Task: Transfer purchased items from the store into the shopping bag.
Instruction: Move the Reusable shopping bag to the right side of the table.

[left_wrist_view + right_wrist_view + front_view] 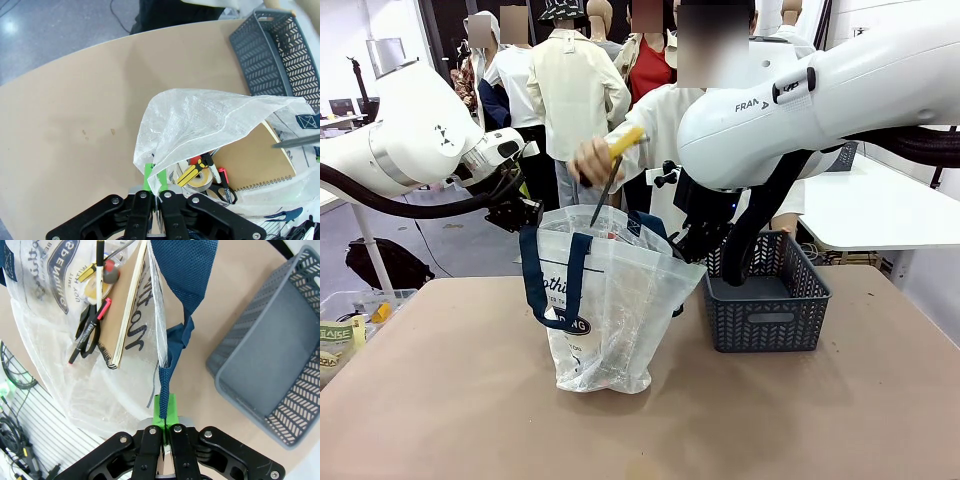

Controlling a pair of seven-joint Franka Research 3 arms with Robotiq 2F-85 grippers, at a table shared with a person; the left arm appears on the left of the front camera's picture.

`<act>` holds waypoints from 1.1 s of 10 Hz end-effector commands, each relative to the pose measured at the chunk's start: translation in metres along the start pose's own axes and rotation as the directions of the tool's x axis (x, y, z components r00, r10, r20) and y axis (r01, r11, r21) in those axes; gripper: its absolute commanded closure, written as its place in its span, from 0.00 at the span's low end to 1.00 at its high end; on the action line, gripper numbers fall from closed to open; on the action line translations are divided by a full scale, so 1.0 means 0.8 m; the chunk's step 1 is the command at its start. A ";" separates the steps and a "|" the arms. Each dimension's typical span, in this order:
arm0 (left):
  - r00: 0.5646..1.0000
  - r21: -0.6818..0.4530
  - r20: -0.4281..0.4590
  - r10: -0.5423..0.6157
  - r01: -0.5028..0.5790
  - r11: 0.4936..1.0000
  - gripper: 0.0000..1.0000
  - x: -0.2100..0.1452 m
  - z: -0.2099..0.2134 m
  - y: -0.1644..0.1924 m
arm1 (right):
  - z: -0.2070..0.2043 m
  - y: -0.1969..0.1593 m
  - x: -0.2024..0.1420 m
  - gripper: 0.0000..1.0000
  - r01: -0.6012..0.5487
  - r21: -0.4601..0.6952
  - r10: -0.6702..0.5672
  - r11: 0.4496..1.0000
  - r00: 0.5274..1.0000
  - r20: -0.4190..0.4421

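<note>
While both tools pinch opposite rims of the translucent white crinkly plastic shopping bag [610, 300], left tool [155, 176] and right tool [164, 410] clamped tight, a person's hand [592, 158] lowers a yellow-handled screwdriver [612, 165] above it.

Bag mouth: shopping bag [610, 300] held open betw left tool [155, 176] & right tool [165, 412], both clamped on its rim. Person's hand [595, 160] w/ yellow-handled item [613, 170] sits over the opening, blocks top entry. Basket [770, 300] just beside bag on robot's right. Desk [440, 400] front & left is free.
</note>
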State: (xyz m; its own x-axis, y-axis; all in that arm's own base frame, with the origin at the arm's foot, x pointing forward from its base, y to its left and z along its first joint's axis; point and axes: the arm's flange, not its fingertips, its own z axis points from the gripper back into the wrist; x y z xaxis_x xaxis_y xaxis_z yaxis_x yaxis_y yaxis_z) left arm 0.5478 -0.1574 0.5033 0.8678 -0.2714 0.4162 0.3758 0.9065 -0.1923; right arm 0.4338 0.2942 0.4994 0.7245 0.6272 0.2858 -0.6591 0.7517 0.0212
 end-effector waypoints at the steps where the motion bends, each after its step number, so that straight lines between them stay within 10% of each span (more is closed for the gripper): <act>1: 1.000 0.003 -0.002 0.010 -0.010 1.000 1.00 -0.001 0.004 0.003 | -0.001 -0.002 -0.006 1.00 0.014 0.006 -0.014 1.000 1.000 -0.002; 11: 1.000 0.003 -0.002 0.010 -0.010 1.000 1.00 -0.001 0.004 0.003 | -0.001 -0.002 -0.006 1.00 0.014 0.006 -0.014 1.000 1.000 -0.002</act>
State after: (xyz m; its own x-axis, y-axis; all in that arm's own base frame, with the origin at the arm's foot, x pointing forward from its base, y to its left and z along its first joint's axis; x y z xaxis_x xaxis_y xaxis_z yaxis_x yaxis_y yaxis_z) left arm 0.5479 -0.1573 0.5033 0.8678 -0.2713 0.4162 0.3757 0.9066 -0.1923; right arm 0.4338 0.2942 0.4994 0.7245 0.6272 0.2858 -0.6591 0.7518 0.0212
